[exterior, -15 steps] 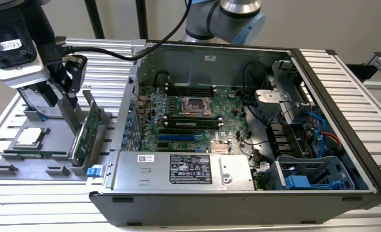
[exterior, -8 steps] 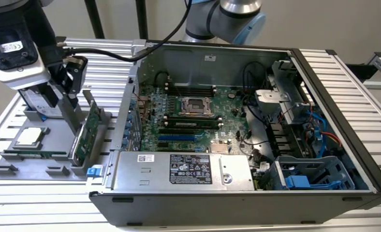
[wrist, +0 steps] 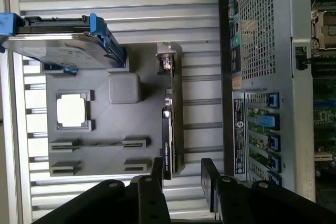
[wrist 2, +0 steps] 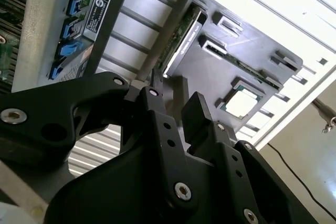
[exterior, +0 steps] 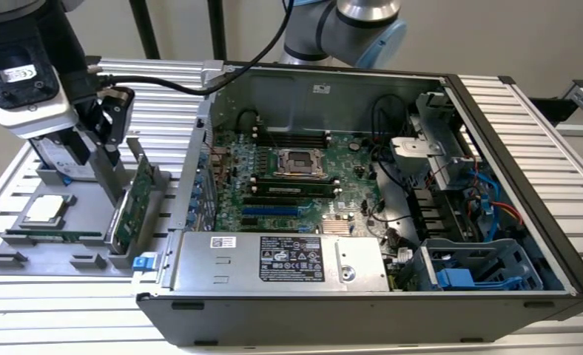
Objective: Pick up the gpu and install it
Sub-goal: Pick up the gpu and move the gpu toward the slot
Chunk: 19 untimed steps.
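The gpu (wrist: 170, 124) stands on its edge in a slot of the gray tray (wrist: 142, 124). The tray lies on the slatted table (exterior: 75, 303), just beside the open computer case (exterior: 528, 148) (to the exterior view's left of it). The gripper (wrist: 184, 170) hangs over one end of the card, its two black fingers (wrist: 209, 174) spread well apart with nothing held between them. The same tray holds a square processor chip (wrist: 71, 111) and an upright silver hard drive (wrist: 58, 45) with blue rails.
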{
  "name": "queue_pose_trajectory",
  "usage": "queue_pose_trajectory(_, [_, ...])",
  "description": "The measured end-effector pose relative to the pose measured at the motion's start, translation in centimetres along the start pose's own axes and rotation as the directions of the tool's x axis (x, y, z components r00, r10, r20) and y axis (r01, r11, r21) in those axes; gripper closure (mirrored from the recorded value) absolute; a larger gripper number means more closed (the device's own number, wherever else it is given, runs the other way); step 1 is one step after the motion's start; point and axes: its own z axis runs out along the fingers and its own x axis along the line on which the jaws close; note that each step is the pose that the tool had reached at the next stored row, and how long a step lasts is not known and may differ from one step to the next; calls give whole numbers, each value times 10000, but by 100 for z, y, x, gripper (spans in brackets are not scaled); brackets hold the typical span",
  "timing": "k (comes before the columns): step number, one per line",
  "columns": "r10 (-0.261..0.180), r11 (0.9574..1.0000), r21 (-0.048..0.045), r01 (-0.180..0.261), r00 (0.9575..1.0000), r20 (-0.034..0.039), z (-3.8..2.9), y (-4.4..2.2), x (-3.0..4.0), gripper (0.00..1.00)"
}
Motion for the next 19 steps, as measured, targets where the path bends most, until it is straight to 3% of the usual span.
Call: queue_pose_trajectory(19, [76,10000,8,-76,10000,10,75,15,5,0])
